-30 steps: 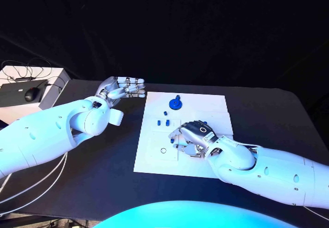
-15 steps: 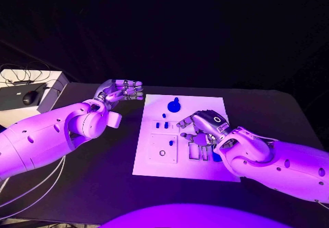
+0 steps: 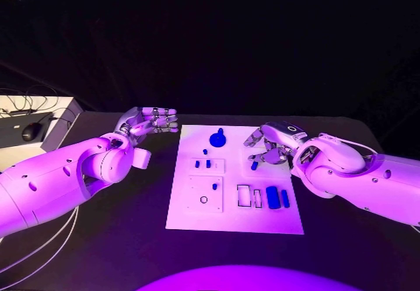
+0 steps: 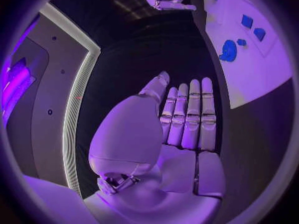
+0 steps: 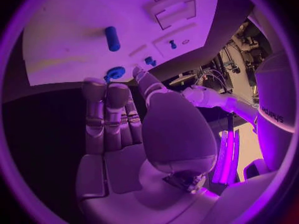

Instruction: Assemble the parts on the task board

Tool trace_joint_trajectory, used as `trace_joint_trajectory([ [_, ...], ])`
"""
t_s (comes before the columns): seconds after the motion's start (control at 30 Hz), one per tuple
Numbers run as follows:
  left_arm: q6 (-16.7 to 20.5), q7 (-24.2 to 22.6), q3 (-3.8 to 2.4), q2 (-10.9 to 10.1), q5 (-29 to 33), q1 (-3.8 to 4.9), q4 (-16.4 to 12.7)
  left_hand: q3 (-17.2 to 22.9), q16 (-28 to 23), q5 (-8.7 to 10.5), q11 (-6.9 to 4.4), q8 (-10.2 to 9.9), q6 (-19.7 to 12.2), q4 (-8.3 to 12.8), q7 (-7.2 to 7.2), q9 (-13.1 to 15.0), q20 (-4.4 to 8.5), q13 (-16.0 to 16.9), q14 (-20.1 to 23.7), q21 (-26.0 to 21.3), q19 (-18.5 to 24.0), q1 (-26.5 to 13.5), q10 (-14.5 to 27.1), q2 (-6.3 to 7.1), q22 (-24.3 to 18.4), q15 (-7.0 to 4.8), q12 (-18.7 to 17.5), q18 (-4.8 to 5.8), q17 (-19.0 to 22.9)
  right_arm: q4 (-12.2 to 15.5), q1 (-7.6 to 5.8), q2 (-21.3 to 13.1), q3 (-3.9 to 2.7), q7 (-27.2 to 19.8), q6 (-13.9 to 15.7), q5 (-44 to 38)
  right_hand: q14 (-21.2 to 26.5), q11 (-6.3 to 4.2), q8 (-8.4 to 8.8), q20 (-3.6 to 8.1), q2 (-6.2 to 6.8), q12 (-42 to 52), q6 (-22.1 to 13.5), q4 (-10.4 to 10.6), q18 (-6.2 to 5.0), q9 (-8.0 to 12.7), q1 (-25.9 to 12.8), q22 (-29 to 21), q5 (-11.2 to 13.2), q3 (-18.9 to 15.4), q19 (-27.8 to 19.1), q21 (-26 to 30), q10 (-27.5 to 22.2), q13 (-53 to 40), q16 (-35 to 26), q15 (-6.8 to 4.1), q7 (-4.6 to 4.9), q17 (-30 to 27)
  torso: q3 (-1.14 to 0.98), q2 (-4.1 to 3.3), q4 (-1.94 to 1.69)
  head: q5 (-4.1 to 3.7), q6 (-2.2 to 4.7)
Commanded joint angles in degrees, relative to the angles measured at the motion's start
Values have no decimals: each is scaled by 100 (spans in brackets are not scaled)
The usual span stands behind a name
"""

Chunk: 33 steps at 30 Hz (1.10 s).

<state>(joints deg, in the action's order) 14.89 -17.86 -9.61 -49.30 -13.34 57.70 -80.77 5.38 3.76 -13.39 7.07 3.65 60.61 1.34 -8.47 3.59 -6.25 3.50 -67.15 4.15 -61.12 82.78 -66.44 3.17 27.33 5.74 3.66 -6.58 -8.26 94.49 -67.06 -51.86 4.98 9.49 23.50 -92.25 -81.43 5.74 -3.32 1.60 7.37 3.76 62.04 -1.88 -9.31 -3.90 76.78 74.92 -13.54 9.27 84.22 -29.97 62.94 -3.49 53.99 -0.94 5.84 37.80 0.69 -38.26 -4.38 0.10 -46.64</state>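
From my remote station, the left hand (image 3: 150,119) hovers over the dark tabletop (image 3: 131,242) just beside the white board (image 3: 235,177), fingers (image 4: 190,117) straight, close together, holding nothing. On the board I see a blue gear (image 3: 217,139), small blue pegs (image 3: 203,163) and a blue cylinder (image 3: 272,196). The right hand (image 3: 273,144) hangs above the board's far right corner, fingers (image 5: 106,114) together and empty.

A black counter (image 3: 105,242) carries the scene. At its far left corner stands a white box-shaped unit (image 3: 61,118), with a dark computer mouse (image 3: 31,131) and thin dark cables (image 3: 26,100) lying on top of it.
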Motion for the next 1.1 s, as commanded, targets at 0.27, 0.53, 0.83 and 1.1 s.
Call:
trace_joint_trajectory([
  [0.27, -65, -76, -4, 8, 9, -4, -3, -32, 30, 12, -3, 0, -7, 6, -16, -2, -17, -5, 20, 31, -14, 39, 43, 10, -7, 4, -4, 105, -7, -222, -48, 59, 21, 186, -1052, -181, -2, 7, -27, -56, 70, 20, -94, 215, -27, 0, 174, 366, 44, -193, 261, 101, -152, -3, 43, 63, -59, -6, 4, -14, -5, -32, -12],
  [0.53, -59, -74, -4, -7, 9, -4, -5, -32, 30, 12, -3, 0, -7, 6, -16, -2, -17, -5, 20, 31, -14, 39, 43, 10, -7, 4, -4, 105, -7, -259, -26, 90, 45, 233, -1215, -309, -8, -14, -25, -46, 47, 25, -65, 229, -22, -1, 185, 372, 27, -192, 268, 73, -67, -1, 47, 48, -41, -7, 7, -9, -7, -20, -42],
  [0.83, -60, -54, -4, 3, 9, -4, 9, -35, 29, 13, -5, 0, -5, 0, -20, -2, -15, -5, 18, 35, -16, 37, 40, 5, -12, 4, -3, 107, -6, -260, 14, 127, 56, 225, -1274, -331, -12, -43, -25, -31, -31, 10, -20, 182, -8, 0, 198, 377, -12, -141, 269, 38, 58, 1, 44, 28, -25, -11, 7, -9, 2, -18, -41],
  [1.1, -57, -50, -4, 1, 9, -4, 10, -35, 31, 12, -5, 3, 7, -9, -23, -1, -14, -5, 15, 37, -17, 33, 38, -2, -15, 2, -3, 107, -7, -281, 55, 161, 64, 236, -1199, -351, -24, -129, -31, 18, -267, -25, 291, 60, 34, -10, 122, 403, 41, 444, 270, -95, 442, 7, 52, -32, 54, -20, 5, -5, -5, -31, -46],
])
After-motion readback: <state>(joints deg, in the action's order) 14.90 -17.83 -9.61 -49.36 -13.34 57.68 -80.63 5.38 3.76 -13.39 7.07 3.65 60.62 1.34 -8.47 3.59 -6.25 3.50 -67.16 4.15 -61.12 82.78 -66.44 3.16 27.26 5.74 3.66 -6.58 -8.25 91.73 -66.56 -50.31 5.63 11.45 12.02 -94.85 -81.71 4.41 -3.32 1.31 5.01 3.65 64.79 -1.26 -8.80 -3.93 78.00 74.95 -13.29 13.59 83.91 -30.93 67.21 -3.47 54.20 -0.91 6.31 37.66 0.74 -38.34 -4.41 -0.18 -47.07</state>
